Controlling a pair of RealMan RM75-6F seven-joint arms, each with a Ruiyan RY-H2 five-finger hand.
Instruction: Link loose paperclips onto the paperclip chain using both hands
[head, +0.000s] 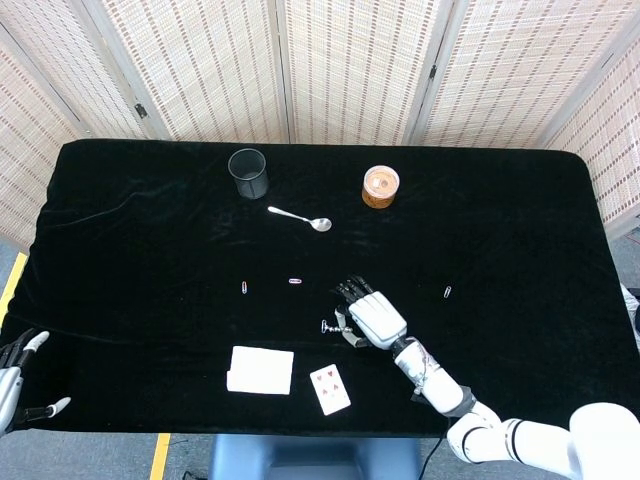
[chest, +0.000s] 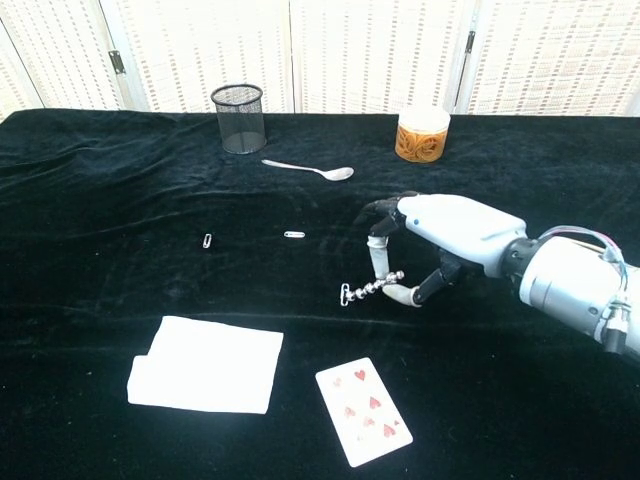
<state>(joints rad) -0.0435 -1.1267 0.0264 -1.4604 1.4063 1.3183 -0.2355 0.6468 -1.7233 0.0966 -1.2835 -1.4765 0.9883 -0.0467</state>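
No readable brand or writing is seen; only red pips are made out on the card (chest: 364, 410), which lies face up at the near table edge, right of a folded white napkin (chest: 206, 377).

The chain (chest: 368, 291) is pinched in the right hand (chest: 440, 236) between a downward finger and the thumb. It juts out toward the robot's left from the pinch, roughly level, just above the black cloth (chest: 100, 180); whether its free end touches the cloth cannot be told. In the head view the chain (head: 334, 326) shows at the left edge of the right hand (head: 371, 315), near table centre, above the card (head: 330, 389). The chain looks like a short string of silvery metal links with a bigger loop at the free end; single links can be told apart in the chest view.

Loose clips on the cloth: one (chest: 207, 240) and another (chest: 293, 235) are seen left of the hand, well apart from it. A third (head: 447, 292) is seen to the hand's right in the head view.

The left hand (head: 18, 375) is seen at the lower left corner, off the table, fingers spread, nothing held.

At the back: a mesh cup (chest: 239, 117), a spoon (chest: 309, 170), an orange tub (chest: 422, 136).
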